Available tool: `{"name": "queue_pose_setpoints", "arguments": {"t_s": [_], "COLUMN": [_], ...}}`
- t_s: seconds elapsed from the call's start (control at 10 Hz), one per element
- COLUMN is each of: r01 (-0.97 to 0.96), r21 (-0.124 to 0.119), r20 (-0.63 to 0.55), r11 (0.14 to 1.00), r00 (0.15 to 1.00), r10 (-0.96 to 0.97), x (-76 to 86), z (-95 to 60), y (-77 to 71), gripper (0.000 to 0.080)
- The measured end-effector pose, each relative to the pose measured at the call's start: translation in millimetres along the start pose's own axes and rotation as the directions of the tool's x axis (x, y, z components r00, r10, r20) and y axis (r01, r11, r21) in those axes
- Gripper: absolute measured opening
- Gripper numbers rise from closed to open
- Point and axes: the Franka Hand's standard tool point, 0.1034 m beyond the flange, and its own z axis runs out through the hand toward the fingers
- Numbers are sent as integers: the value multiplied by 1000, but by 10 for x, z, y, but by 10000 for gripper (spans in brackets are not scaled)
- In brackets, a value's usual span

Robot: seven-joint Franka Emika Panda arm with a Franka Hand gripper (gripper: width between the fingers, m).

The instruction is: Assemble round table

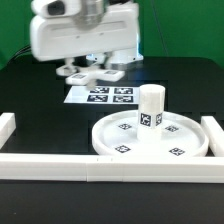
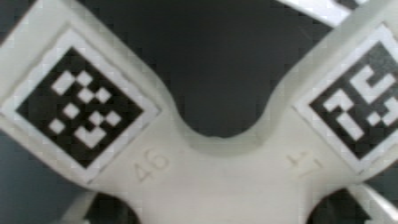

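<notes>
Cross-shaped piece, seemingly stiff light plastic, is held above the table between the gripper's fingers at the exterior frame's upper middle, suited to a pinch across one arm

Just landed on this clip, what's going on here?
The arm's gripper is raised at the back of the table, holding the cross-shaped piece, whose tagged arms fill the wrist view. The post stands upright in the centre of the disc, which lies near the front rail. The marker board lies between the disc and the gripper.
</notes>
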Motion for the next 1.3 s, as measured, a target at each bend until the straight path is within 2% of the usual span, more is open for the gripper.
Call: {"name": "queue_pose_setpoints", "arguments": {"t_s": [0.1,0.2,0.3,0.4,0.8,0.9,1.1,1.3], "r01": [-28,-50,-92,-91,-91,-77,-63,-61], "r21": [-2,-22,-22,-24,-21,-17,-18,-18], "r20": [-7,-7,-2,-9,0,3,-8,-8], "r11": [1000,998,996,996,996,997,998,998], "r00": [1000,999,996,996,996,997,998,998], "r10": [28,50,92,91,91,77,63,61], "x": [247,476,721,825,815,907,1068,1070], "z": [-114,-208,-295,-319,-307,-387,-391,-373], "y": [-110,-201,-288,-277,-294,-360,-412,-430], "gripper": [446,446,447,447,448,448,448,448]}}
